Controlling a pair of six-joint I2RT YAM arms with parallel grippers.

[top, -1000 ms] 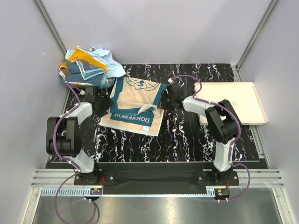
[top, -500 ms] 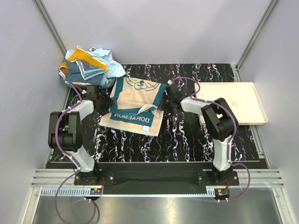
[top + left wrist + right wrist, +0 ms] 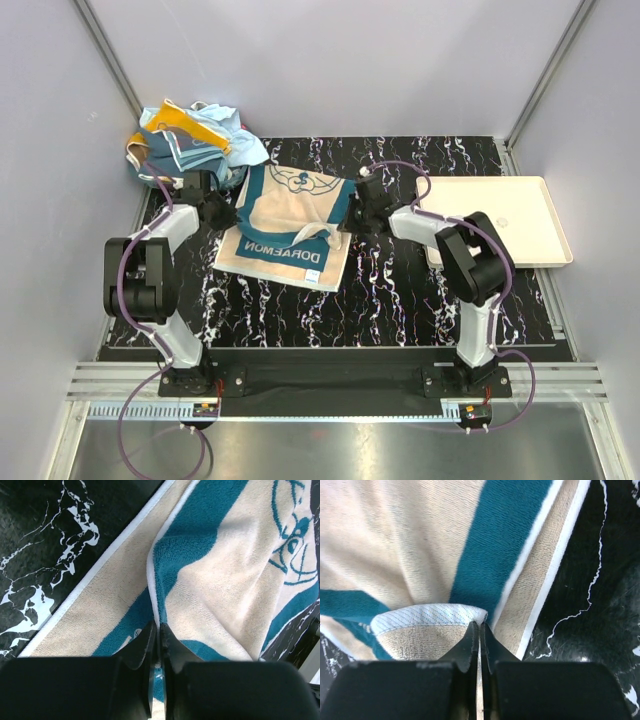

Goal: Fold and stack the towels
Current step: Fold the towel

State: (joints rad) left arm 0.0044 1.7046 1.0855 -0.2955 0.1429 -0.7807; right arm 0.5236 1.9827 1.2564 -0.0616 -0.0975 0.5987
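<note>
A teal towel with a beige centre and "DORAEMON" lettering (image 3: 290, 225) lies part-folded on the black marbled table. My left gripper (image 3: 224, 212) is at its left edge. In the left wrist view that gripper (image 3: 160, 630) is shut on a raised fold of the towel (image 3: 215, 580). At the towel's right edge is my right gripper (image 3: 352, 216). The right wrist view shows this gripper (image 3: 480, 625) shut on the white-hemmed corner of the towel (image 3: 395, 540). More towels, light blue, orange-yellow and teal, lie in a heap (image 3: 190, 140) at the back left.
A white tray (image 3: 530, 215) sits at the right edge of the table. Grey walls with metal rails close in the back and both sides. Both arm bases stand on the rail at the near edge.
Both grippers have closed on the teal towel's edges, the left on the left side, the right on the right. The left gripper has shifted slightly toward the back.
</note>
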